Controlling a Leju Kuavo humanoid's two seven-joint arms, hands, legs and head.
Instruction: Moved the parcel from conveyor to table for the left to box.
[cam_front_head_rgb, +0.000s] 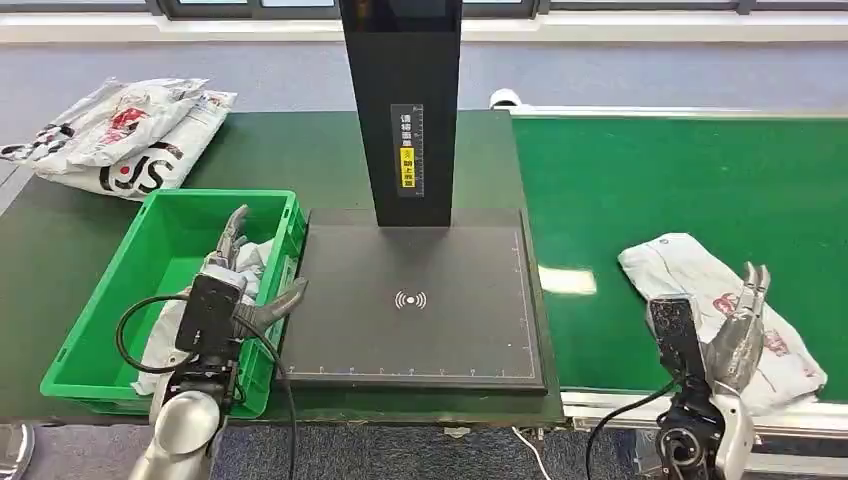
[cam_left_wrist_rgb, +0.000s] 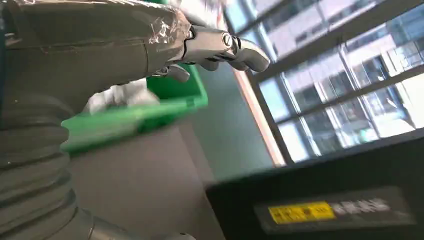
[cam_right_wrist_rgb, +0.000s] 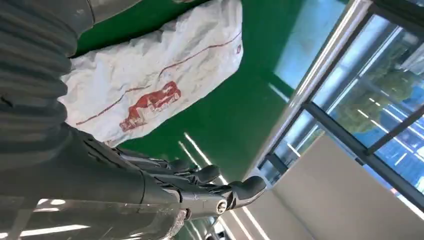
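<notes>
Conveyor (cam_front_head_rgb: 700, 180), bright green, runs along the robot's right side, and a darker green table (cam_front_head_rgb: 290, 160) takes up the left, with a flat black scanning pad (cam_front_head_rgb: 420, 300) between them and a black post (cam_front_head_rgb: 402, 100) rising from the pad's far edge; beyond all that there is grey floor, and the wrist views catch tall windows (cam_left_wrist_rgb: 350, 75) along the wall. A white parcel (cam_front_head_rgb: 700, 290) with red print lies flat on the belt near its front edge, and the right hand (cam_front_head_rgb: 742, 330) hangs over its near end with fingers (cam_front_head_rgb: 752, 285) extended and slightly parted, holding nothing; from the head view I cannot tell whether it touches the bag. On the table sits a green bin (cam_front_head_rgb: 75, 350) with white bagged goods (cam_front_head_rgb: 250, 262) inside, and the left hand (cam_front_head_rgb: 235, 270) hovers above its right side, fingers spread, empty. At the table's far left corner lies a heap of white mailers (cam_front_head_rgb: 120, 140). The right wrist view shows the parcel's red logo (cam_right_wrist_rgb: 150, 102) and creased plastic up close, with the hand's dark fingers (cam_right_wrist_rgb: 210, 182) loosely curved just beside the bag, clear of it; the left wrist view shows a yellow label (cam_left_wrist_rgb: 301, 212) on the post
</notes>
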